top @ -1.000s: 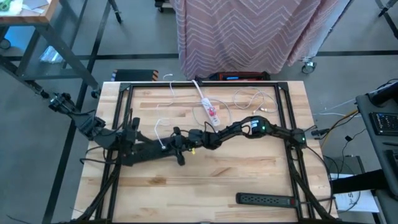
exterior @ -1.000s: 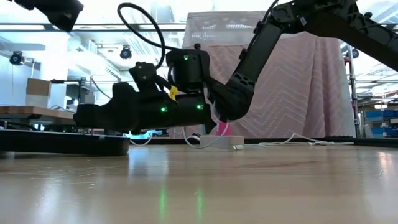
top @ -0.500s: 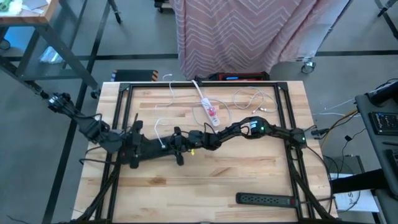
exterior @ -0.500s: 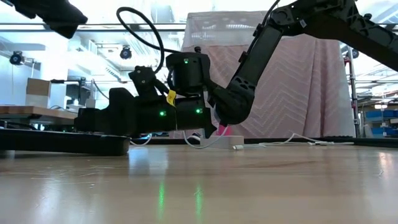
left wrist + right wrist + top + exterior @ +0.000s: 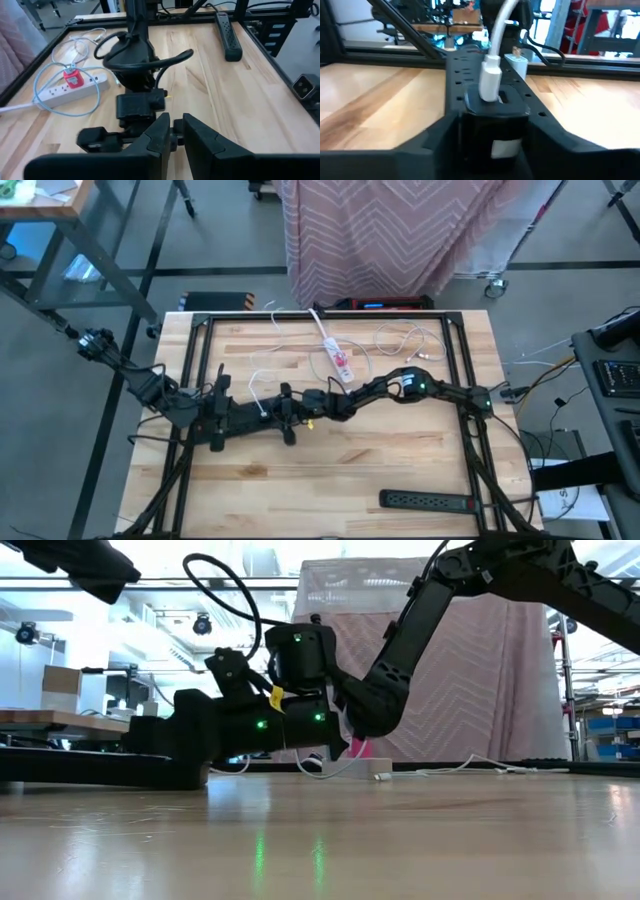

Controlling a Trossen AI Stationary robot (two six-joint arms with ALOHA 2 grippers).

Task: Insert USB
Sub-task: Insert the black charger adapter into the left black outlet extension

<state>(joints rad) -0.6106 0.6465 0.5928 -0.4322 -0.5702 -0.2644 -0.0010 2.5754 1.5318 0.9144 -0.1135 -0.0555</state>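
High view: a butcher-block table (image 5: 400,470) carries a white power strip (image 5: 334,352) and a black power strip (image 5: 432,501); both grippers meet mid-table.

Low view: pink chevron curtain (image 5: 480,690) behind.

Left wrist view: left gripper (image 5: 175,131) nearly closed.

Right wrist view: right gripper (image 5: 492,135) opens around a black charger block (image 5: 496,120) with a white USB plug (image 5: 490,82) seated in it.

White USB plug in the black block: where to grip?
Pinch the white USB plug by its moulded body, from the side, just above the black block in the right gripper. It stands upright, and its cable leaves the top, blocking that approach.
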